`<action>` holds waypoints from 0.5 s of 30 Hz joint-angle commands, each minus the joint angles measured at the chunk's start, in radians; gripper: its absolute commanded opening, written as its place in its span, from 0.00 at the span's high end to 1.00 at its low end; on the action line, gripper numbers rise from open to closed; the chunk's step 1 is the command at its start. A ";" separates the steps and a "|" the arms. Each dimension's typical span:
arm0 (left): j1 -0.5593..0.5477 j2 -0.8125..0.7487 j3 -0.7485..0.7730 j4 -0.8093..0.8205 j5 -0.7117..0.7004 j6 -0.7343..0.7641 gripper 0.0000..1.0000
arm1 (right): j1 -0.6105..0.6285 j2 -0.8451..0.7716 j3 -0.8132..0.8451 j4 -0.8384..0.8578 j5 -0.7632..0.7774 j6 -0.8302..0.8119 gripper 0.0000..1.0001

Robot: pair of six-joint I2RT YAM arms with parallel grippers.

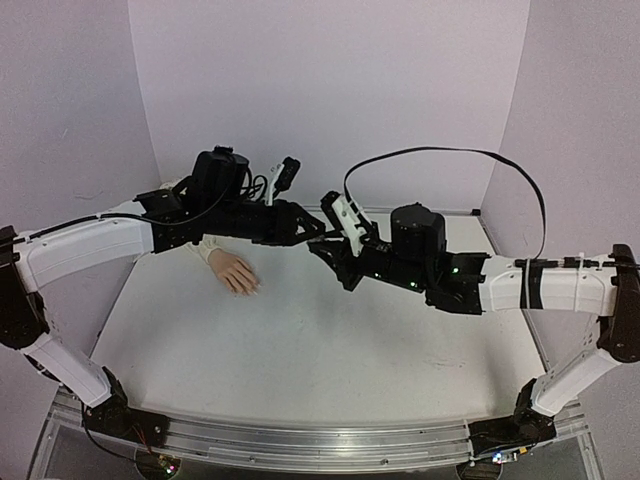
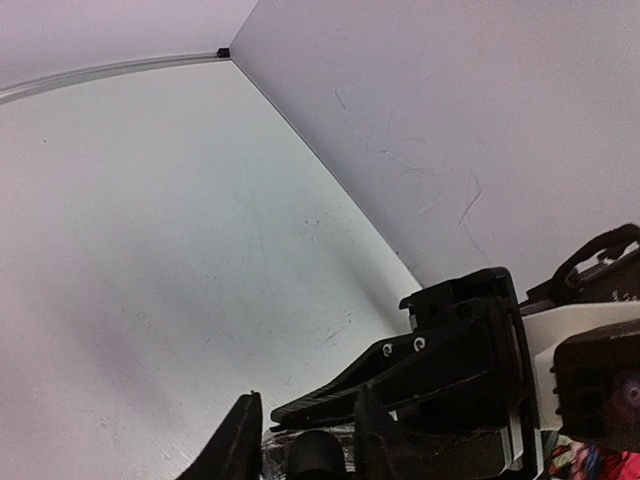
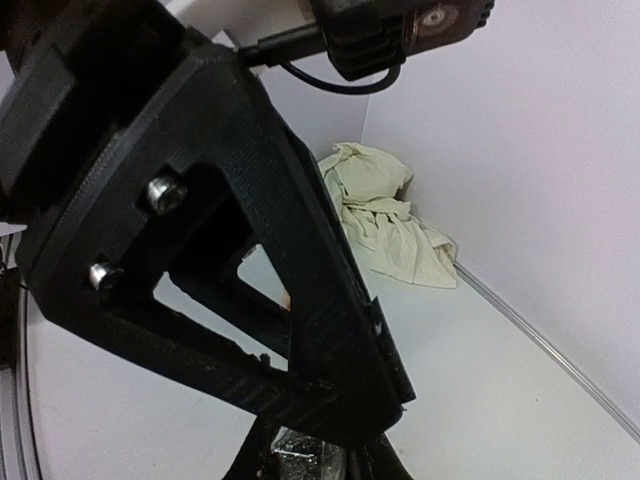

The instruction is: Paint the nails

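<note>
The pinkish mannequin hand (image 1: 235, 272) lies on the table with its cream sleeve (image 1: 205, 250) running back left; the nails (image 1: 250, 288) at its fingertips are too small to make out. Both grippers meet above the table's middle, to the right of the hand. My right gripper (image 3: 310, 460) is shut on a small shiny polish bottle (image 3: 300, 452). My left gripper (image 2: 306, 395) straddles the bottle's dark round cap (image 2: 315, 455), with a narrow gap on each side. In the top view the left gripper (image 1: 312, 232) and right gripper (image 1: 328, 248) hide the bottle.
Pale walls enclose the table on the left, back and right. The crumpled sleeve (image 3: 385, 215) lies in the back corner in the right wrist view. A black cable (image 1: 440, 152) loops above the right arm.
</note>
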 commanded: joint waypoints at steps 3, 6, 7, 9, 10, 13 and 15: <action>-0.018 0.022 0.080 0.060 0.027 0.034 0.89 | 0.008 0.002 0.024 0.121 0.054 0.002 1.00; -0.019 0.028 0.084 0.085 0.117 0.093 1.00 | -0.011 -0.015 0.003 0.135 -0.065 0.019 1.00; -0.019 0.025 0.077 0.105 0.164 0.118 1.00 | -0.036 -0.028 -0.007 0.136 -0.157 0.040 1.00; -0.019 0.027 0.075 0.143 0.317 0.194 1.00 | -0.115 -0.046 -0.016 0.144 -0.493 0.116 1.00; -0.019 0.027 0.073 0.176 0.421 0.234 1.00 | -0.157 -0.037 -0.008 0.158 -0.788 0.169 1.00; -0.029 -0.001 -0.039 0.573 0.887 0.197 1.00 | -0.187 0.028 0.081 0.201 -1.305 0.322 1.00; -0.038 -0.022 -0.101 0.727 0.933 0.135 1.00 | -0.171 0.009 0.078 0.238 -1.322 0.360 1.00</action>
